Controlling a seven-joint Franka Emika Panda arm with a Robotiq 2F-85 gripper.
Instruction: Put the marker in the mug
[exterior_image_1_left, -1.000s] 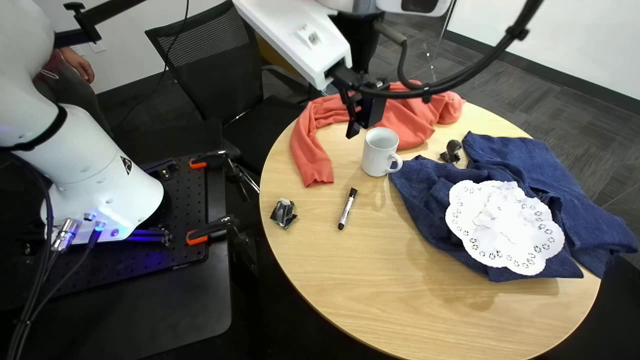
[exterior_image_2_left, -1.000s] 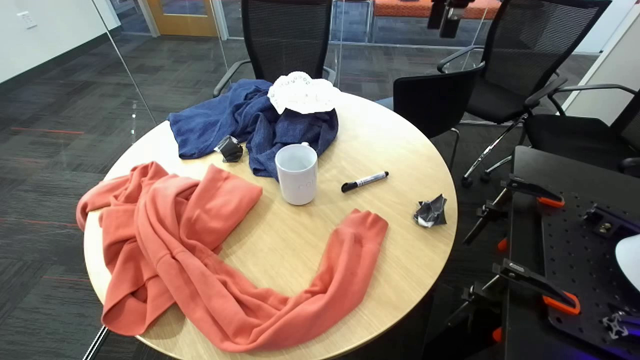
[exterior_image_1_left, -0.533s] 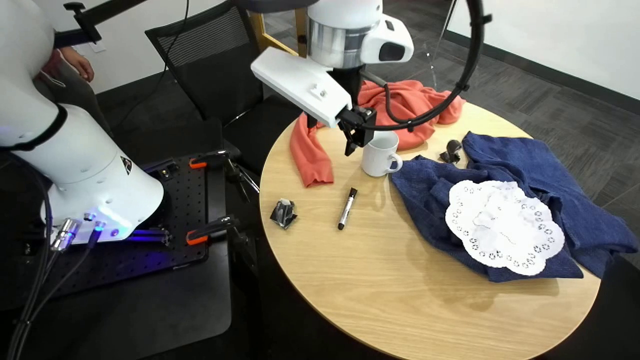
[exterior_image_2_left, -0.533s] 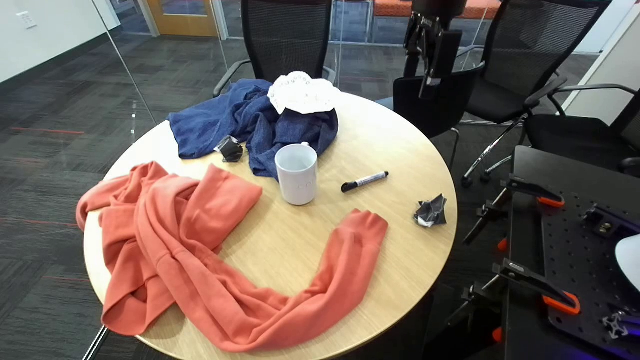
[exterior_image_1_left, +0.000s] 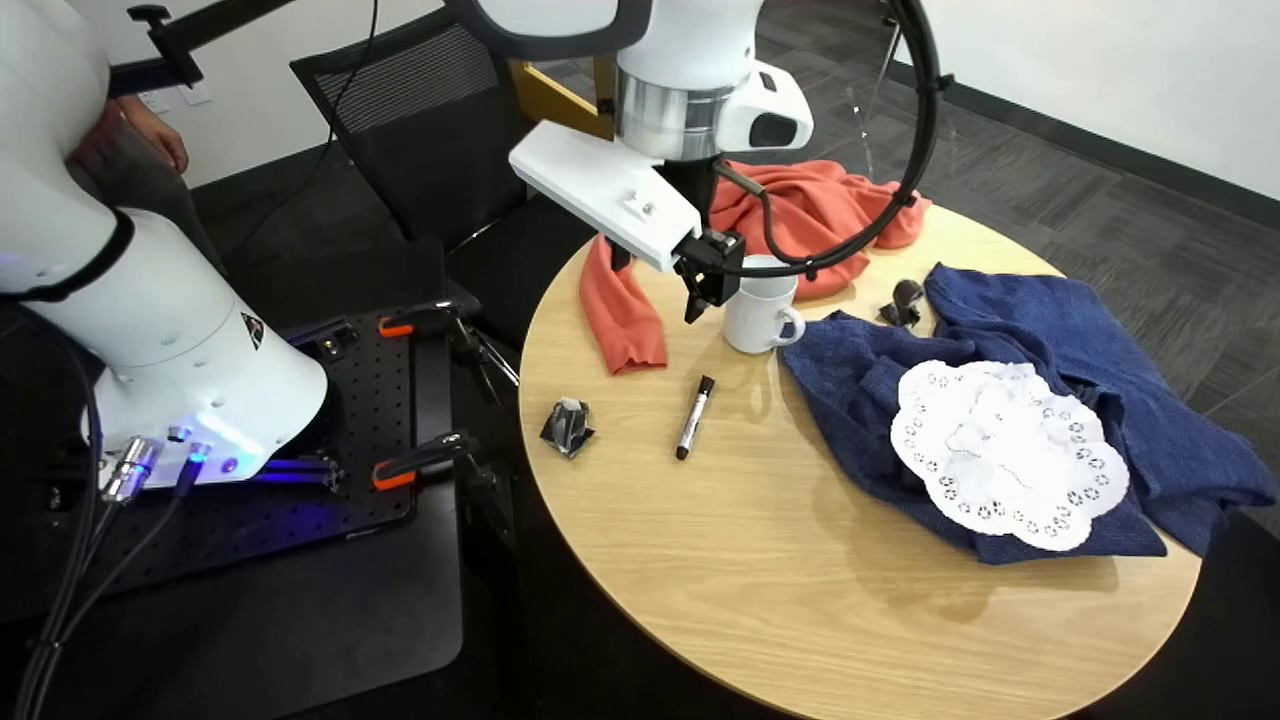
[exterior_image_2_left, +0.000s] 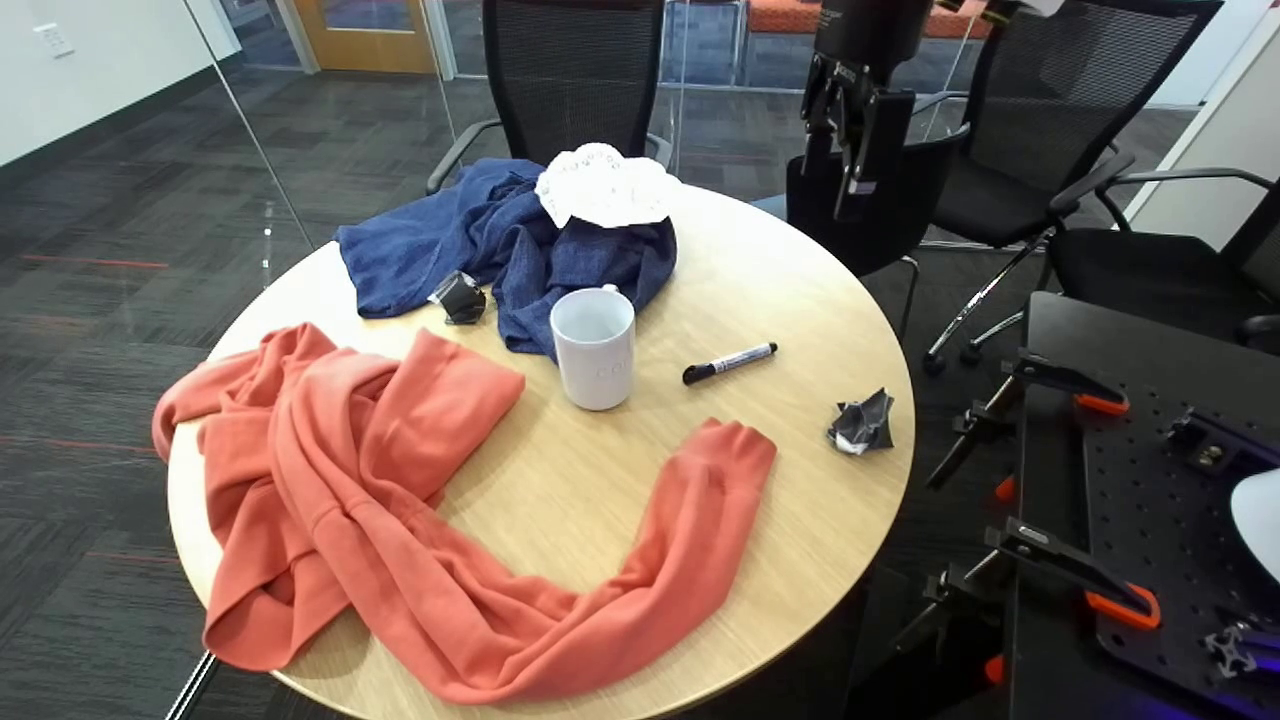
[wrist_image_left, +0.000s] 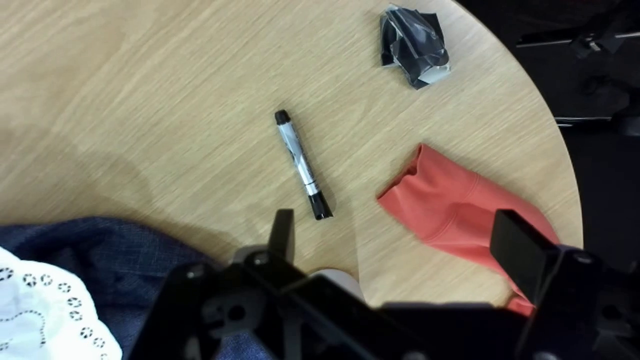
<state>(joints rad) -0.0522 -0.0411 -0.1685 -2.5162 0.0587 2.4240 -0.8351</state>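
I hang my black pincer (wrist_image_left: 394, 232), its jaws wide apart, above the round, pale wooden surface (exterior_image_1_left: 800, 590), where the slim black-and-silver marker (wrist_image_left: 299, 159) lies near the upright, white, cylindrical ceramic mug (exterior_image_2_left: 595, 355).

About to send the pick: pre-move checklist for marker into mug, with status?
1. Gripper open: ok, jaws apart, nothing held.
2. Marker unobstructed: ok, lying on the table, nothing on top.
3. Gripper centred on it: not ok, marker lies left of the gap's middle in the wrist view.
4. Gap clear: not ok, red sleeve shows between the jaws in that view.
5. Mug ready: ok, upright and uncovered in an exterior view.
6. Mug-to-gripper clearance: cannot tell, mug mostly hidden in the wrist view.
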